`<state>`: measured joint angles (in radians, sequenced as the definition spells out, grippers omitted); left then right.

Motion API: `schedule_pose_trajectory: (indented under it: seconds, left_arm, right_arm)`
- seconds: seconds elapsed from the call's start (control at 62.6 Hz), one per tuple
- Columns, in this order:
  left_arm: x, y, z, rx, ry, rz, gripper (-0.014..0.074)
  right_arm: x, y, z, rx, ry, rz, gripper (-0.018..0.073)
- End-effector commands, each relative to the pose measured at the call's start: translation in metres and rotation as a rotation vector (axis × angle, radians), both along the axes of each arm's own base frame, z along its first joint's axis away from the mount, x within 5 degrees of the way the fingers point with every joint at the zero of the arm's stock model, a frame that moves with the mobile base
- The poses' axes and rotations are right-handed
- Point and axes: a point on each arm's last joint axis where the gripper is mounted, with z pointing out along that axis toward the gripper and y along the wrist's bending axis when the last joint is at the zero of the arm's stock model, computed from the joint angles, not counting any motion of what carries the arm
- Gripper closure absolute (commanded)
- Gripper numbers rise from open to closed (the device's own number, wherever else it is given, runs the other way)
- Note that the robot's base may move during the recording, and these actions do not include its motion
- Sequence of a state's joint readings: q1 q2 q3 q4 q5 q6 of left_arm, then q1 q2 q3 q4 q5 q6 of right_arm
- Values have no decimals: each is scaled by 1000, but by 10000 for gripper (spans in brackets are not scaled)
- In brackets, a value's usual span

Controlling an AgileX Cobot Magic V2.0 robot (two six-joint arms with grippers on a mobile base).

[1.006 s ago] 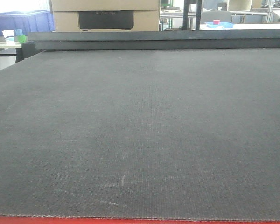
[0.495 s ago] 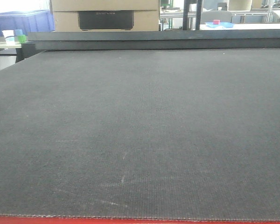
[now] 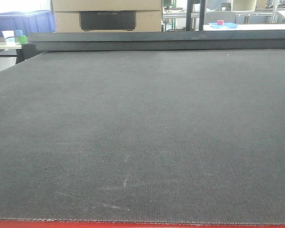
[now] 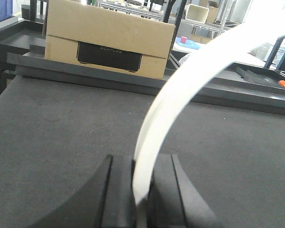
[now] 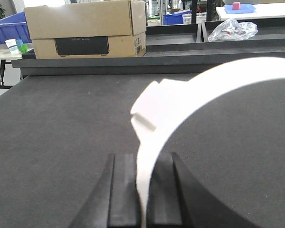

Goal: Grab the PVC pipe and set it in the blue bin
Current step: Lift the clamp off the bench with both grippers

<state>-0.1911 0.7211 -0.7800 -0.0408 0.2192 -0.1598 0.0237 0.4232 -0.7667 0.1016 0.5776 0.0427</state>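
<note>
PVC pipe being clamped edge-on in the left hand, curving up to the right above the dark surface?

— Being clamped, yes, tight between the fingers. Also showing as pinched in the right hand, with a squared tab just above the fingers. Not being able to tell whether gripping one arc or two.

— Heading for the blue bin, then?

— Probably: sitting far back on the left, beyond the surface, near the cardboard box. Judging it best to be moving both arms together, avoiding twisting or flexing the thin plastic, lifting over the raised back rail, and letting go only once hanging above the opening.

— Slipping?

— Possibly; gripping firmly, travelling slowly.
</note>
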Motion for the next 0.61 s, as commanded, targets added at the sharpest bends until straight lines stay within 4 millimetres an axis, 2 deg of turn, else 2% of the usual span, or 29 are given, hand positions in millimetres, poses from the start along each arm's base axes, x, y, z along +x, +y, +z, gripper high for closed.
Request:
schedule_pose_trajectory:
  seconds: [0.0,0.591]
  left_arm:
    - [-2,0,4,-7,-34,-5,707]
    - [-2,0,4,-7,-34,-5,707]
  right_arm:
    - [-1,0,2,-8,-28,-2,727]
    - [-1,0,2,-8,-28,-2,727]
